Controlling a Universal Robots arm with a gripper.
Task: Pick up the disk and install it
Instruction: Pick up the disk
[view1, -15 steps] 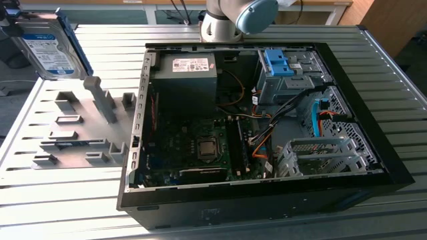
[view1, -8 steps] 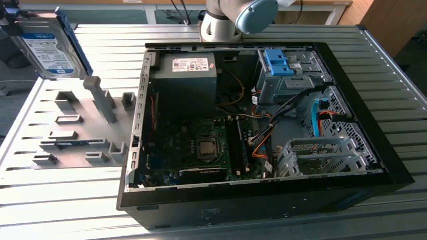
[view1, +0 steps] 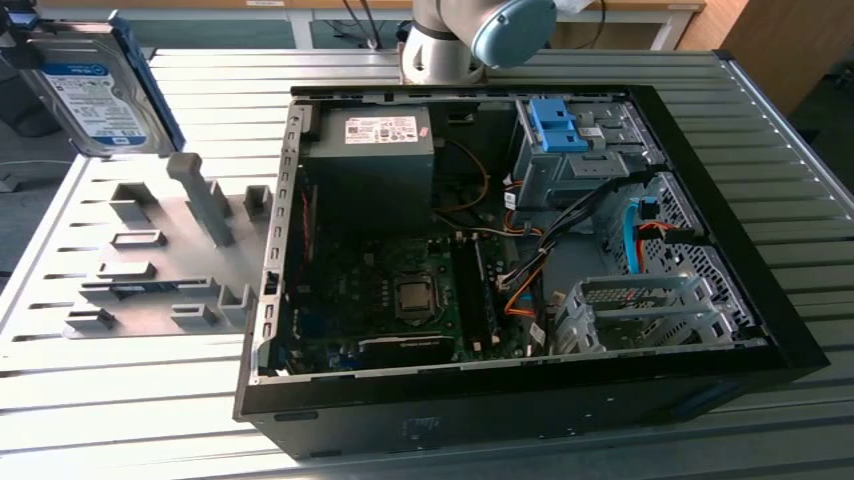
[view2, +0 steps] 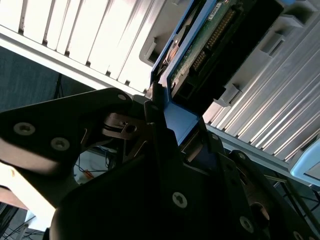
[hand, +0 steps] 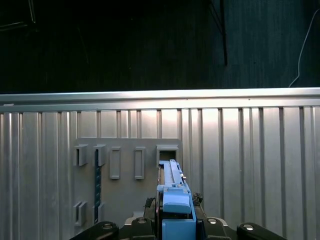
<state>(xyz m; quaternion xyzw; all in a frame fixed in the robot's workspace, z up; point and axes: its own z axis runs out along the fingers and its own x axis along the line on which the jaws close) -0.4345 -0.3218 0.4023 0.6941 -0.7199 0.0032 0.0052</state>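
The disk (view1: 100, 90), silver with a blue-and-white label and a blue frame, hangs upright in the air at the exterior view's upper left, above the far end of the grey holder plate (view1: 160, 270). In the first wrist view my gripper (hand: 173, 209) is shut on the disk's blue-framed edge (hand: 172, 192), with the holder plate (hand: 125, 175) below it. In the second wrist view the disk's green circuit-board side (view2: 210, 35) shows beyond the gripper (view2: 170, 125), whose black fingers (view2: 155, 107) clamp the blue frame.
An open black computer case (view1: 787, 350) lies on the slatted metal table (view1: 134, 400), taking up the middle and the exterior view's right. Inside are a blue clip on a metal cage (view1: 558, 125), a grey drive cage (view1: 641, 310) and cables. The arm's base (view1: 461, 40) stands behind the case.
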